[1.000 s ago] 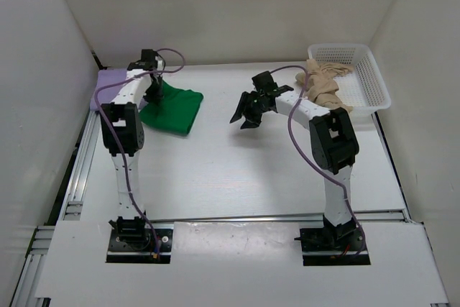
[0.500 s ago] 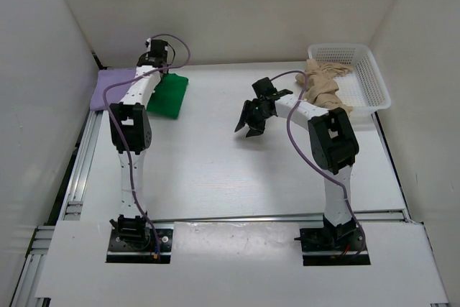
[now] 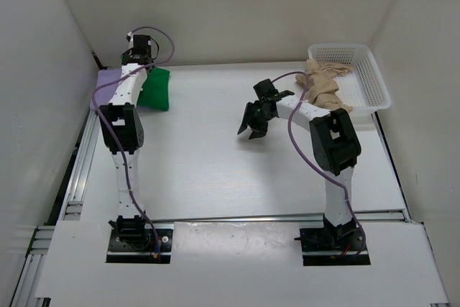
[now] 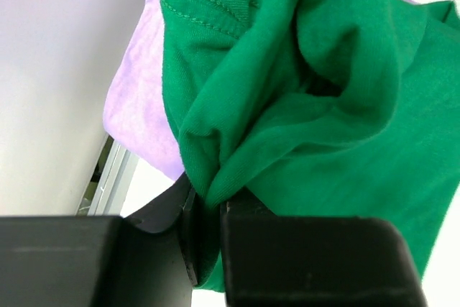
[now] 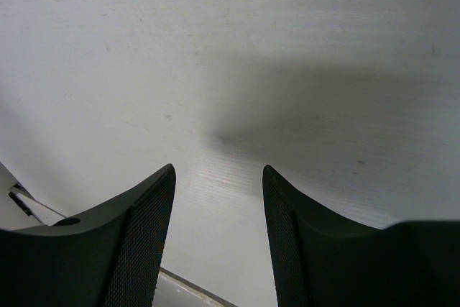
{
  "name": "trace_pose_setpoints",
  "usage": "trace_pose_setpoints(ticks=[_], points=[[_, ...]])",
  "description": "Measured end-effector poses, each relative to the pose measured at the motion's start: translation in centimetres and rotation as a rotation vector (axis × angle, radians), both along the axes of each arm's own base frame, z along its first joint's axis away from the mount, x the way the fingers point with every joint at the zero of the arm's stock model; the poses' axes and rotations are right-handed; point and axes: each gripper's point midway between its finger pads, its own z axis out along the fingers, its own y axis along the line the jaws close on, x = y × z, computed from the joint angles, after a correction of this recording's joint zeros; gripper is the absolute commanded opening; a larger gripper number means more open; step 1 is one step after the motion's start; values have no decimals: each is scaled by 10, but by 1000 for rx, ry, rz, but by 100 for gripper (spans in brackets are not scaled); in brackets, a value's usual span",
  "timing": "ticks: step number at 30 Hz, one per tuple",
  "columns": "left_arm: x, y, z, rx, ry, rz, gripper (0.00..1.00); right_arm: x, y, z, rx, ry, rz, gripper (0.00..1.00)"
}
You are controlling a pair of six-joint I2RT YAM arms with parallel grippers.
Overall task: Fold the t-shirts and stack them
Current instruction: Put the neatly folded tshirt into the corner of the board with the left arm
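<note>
L jaws: clenched to a narrow gap on a bunched fold of the green t-shirt [image 4: 323,106]. Cloth is pinched directly between the two black fingers [image 4: 302,257], per wrist view. The rest of the garment spreads away from the jaws toward 12 and 3 o'clock in that view, creased, w/ a stitched hem showing at the top.

Top view: the green t-shirt hangs from the L jaws at approx. 10 o'clock, bunched and just beside the L arm. Cannot tell whether its lower edge rests on the surface or hangs clear.

The lavender t-shirt [image 3: 108,80] lies flat at the far-left corner, at 9 o'clock from the green one. In the wrist view the green cloth overlaps it; contact cannot be confirmed.

R jaws: released, fingers [image 5: 140,249] well parted, nothing between them. They hang over bare surface near ctr, touching no garment.

The beige t-shirt [image 3: 322,84] is crumpled at approx. 1 o'clock, draped over the 9 o'clock rim of the white mesh basket [image 3: 377,88], part inside, part out. It lies at approx. 2 o'clock from the R jaws, well apart.
</note>
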Motion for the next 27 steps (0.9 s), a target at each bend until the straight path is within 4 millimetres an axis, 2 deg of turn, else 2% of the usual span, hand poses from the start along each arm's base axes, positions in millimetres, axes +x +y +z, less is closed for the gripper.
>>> trace_pose_setpoints(ticks=[11, 15, 16, 19, 20, 23, 26, 27], points=[[-5, 28, 37, -33, -78, 22, 10, 0, -2, 0, -9, 2, -4, 57], [-4, 39, 43, -37, -99, 36, 10, -1, -2, 0, -11, 3, -2, 57], [-5, 42, 43, -37, -100, 40, 18, -1, -3, 0, -11, 4, -1, 57], [-2, 53, 42, -24, -109, 65, 29, -2, -3, 1, -14, 8, -1, 57], [1, 57, 41, -16, -116, 78, 45, -1, -3, 2, -15, 8, 1, 57], [11, 80, 33, 27, -144, 141, 63, 0, -2, 6, -14, 1, 8, 57], [15, 108, 16, 63, -160, 211, 78, 5, -1, 16, -19, -17, 24, 58], [14, 115, 9, 73, -151, 230, 79, 8, -1, 21, -22, -32, 31, 58]])
